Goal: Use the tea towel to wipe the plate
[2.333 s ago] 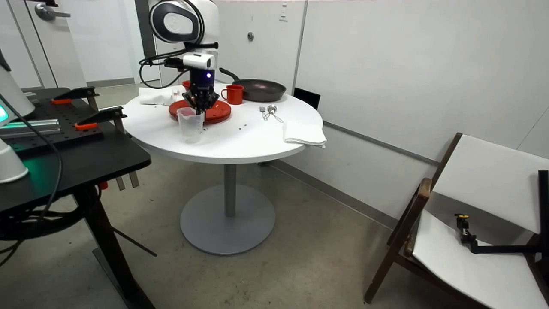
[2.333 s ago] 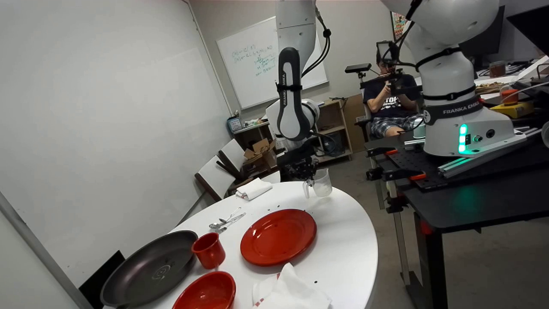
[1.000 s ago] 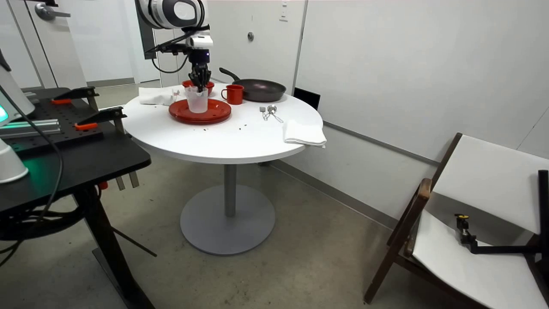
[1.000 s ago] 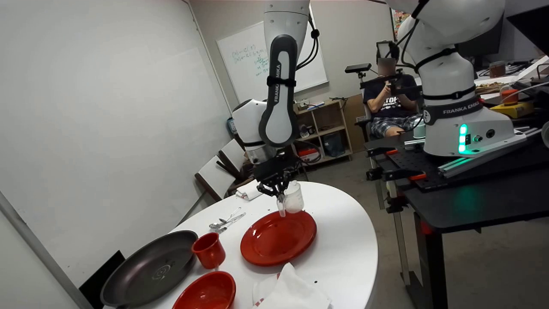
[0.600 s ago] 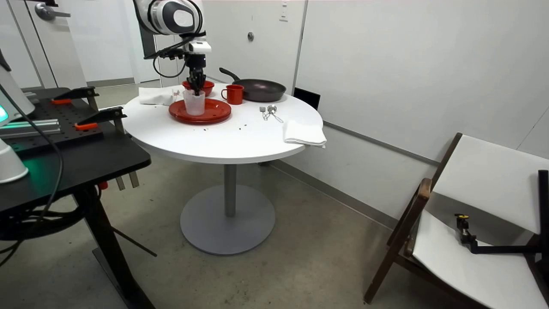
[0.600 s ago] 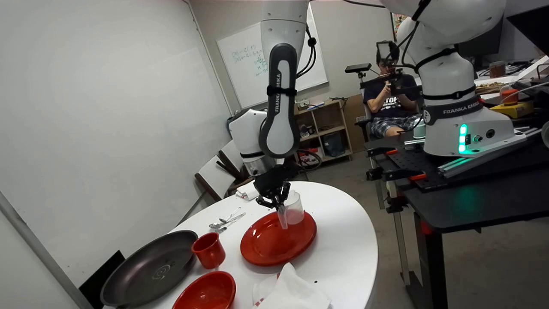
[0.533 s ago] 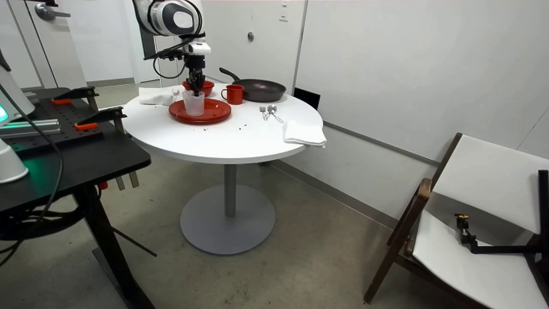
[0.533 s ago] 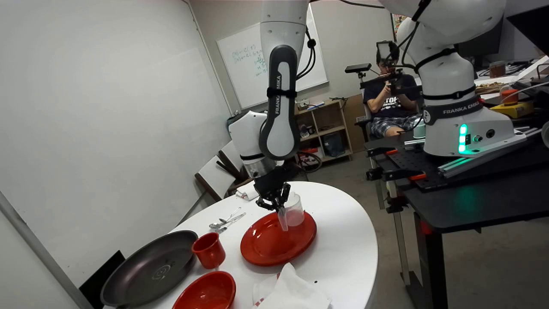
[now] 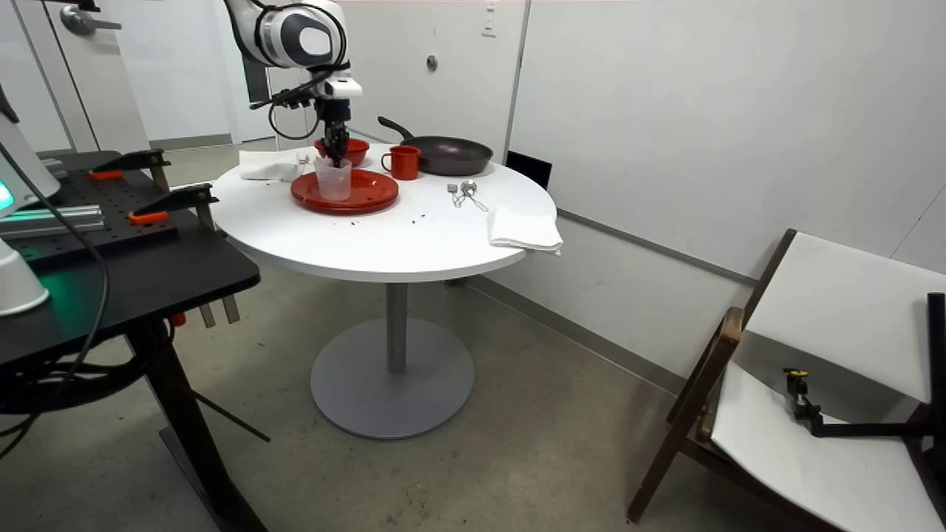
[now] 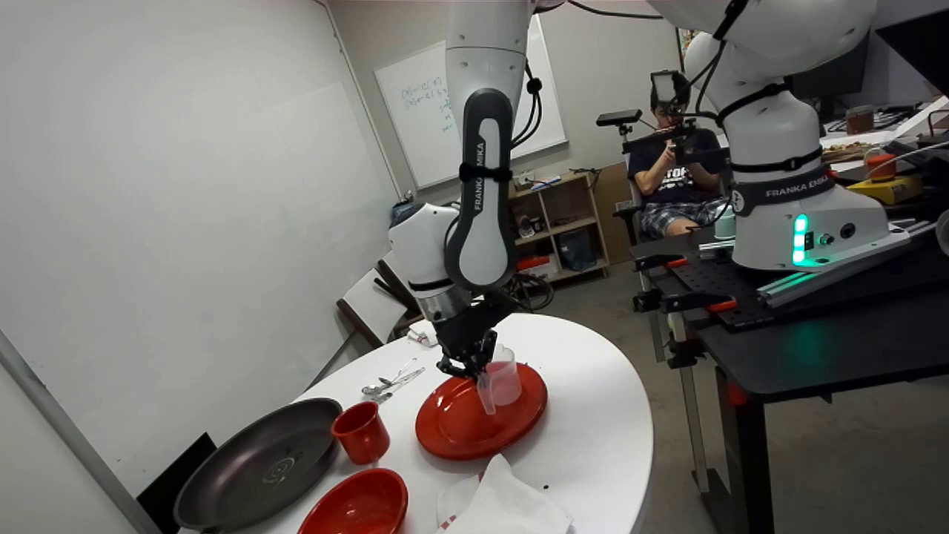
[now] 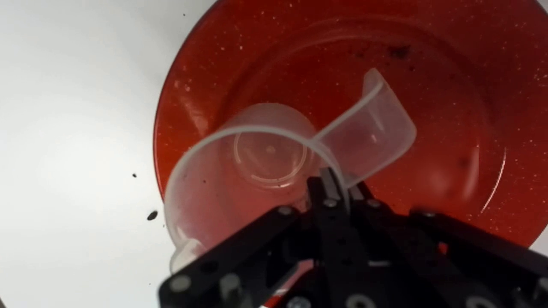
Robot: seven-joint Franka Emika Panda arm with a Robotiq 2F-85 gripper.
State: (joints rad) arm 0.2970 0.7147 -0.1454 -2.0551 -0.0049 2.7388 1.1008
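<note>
Pinching clear jug (image 10: pixel 505 383) — over plate (image 10: pixel 454 423)

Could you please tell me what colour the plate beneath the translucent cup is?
The plate is red, flecked with white, which shows best in the wrist view.

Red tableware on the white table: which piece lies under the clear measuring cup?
The wide, shallow plate, with the cup over it; the deeper bowl and handled mug stand apart.
</note>
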